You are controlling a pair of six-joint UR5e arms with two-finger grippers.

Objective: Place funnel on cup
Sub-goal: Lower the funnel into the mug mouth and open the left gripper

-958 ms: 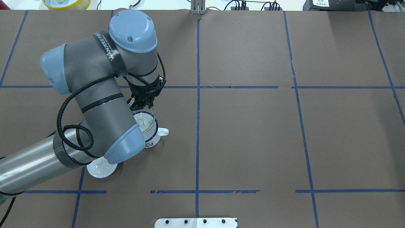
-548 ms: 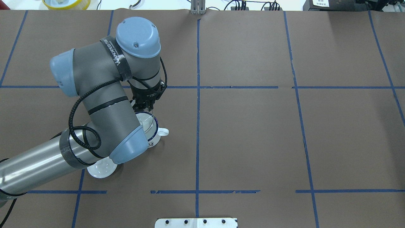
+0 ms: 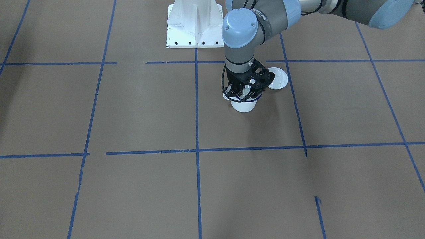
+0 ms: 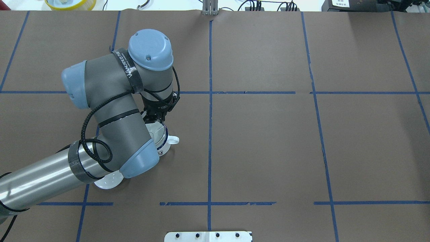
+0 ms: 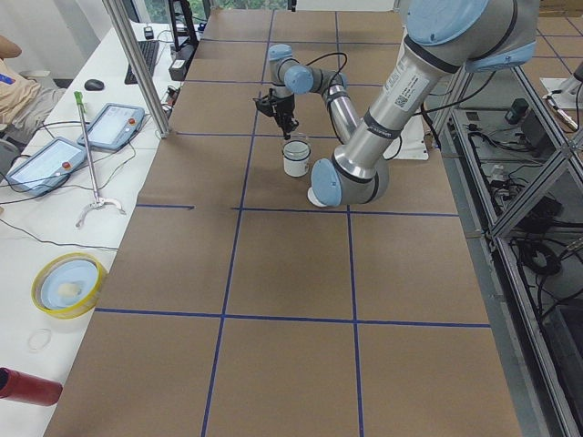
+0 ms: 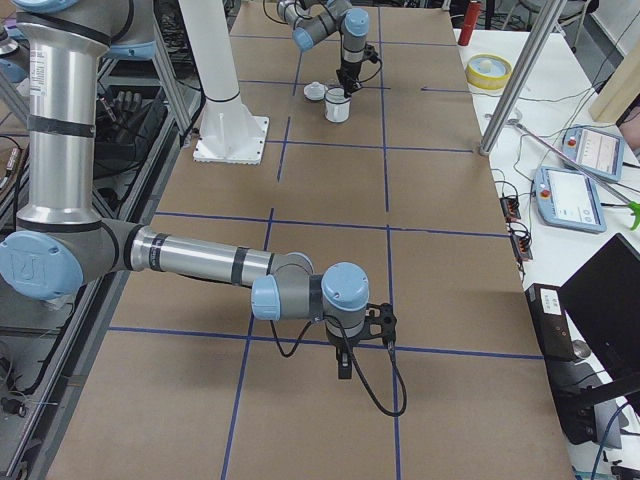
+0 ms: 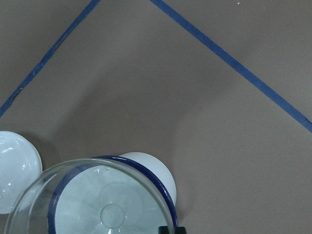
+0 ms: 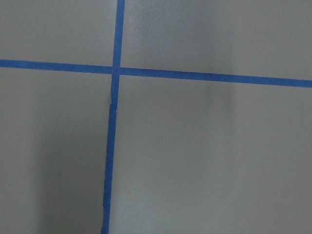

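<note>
The left wrist view shows the left fingers (image 7: 171, 229) pinching the funnel (image 7: 109, 202) by its rim, over the mouth of the cup (image 3: 244, 105) on the desk (image 3: 132, 109). The right fingers (image 6: 345, 368) show just from the side: I cannot tell their state.

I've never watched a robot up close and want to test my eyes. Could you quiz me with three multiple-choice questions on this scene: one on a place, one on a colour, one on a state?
1. Where is the white lid?
A on the cup
B on the table beside the cup
C under the cup

2. What colour is the cup's rim?
A red
B green
C dark blue

3. The funnel is:
A held over the cup by the left gripper
B lying on the table
C upside down on the lid

Answers:
1 B: the lid rests on the brown surface next to the cup.
2 C: the wrist view shows a dark blue ring.
3 A: the funnel's clear rim hangs above the cup's mouth.
</note>
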